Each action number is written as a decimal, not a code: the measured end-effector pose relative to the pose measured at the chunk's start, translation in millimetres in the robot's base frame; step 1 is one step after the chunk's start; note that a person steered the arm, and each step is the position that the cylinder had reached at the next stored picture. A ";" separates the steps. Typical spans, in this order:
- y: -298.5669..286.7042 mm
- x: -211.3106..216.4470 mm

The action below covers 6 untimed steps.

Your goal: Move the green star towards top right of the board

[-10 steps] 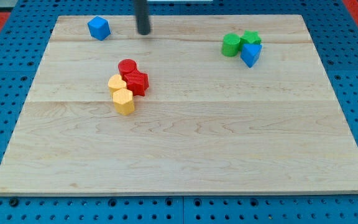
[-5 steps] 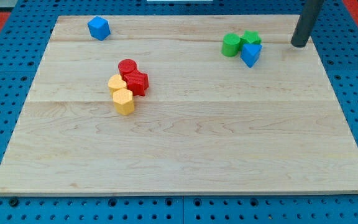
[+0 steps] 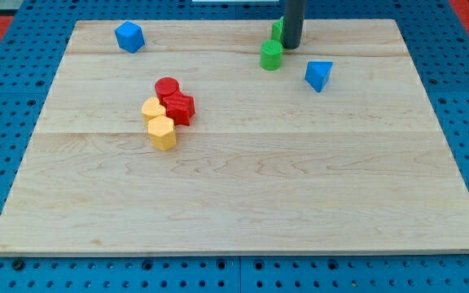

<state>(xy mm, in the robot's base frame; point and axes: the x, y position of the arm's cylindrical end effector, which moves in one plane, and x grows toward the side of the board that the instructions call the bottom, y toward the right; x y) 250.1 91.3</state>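
Observation:
The green star (image 3: 277,30) lies near the view's top, right of centre, mostly hidden behind my rod; only its left edge shows. My tip (image 3: 291,45) stands right against the star's right side. A green cylinder (image 3: 271,55) sits just below and left of the tip, close to it. A blue triangular block (image 3: 318,75) lies apart, below and to the right of the tip. All rest on the wooden board (image 3: 259,187).
A blue block (image 3: 129,37) sits at the board's top left. A cluster of a red cylinder (image 3: 167,87), a red block (image 3: 179,107), and two yellow blocks (image 3: 153,109) (image 3: 161,133) lies left of centre.
My tip swept from near the board's right edge leftward. The green star and green cylinder were shoved left, and the blue triangle shifted left and down, away from them.

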 end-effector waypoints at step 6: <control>-114.3 -18.7</control>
<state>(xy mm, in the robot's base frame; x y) 231.4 -23.0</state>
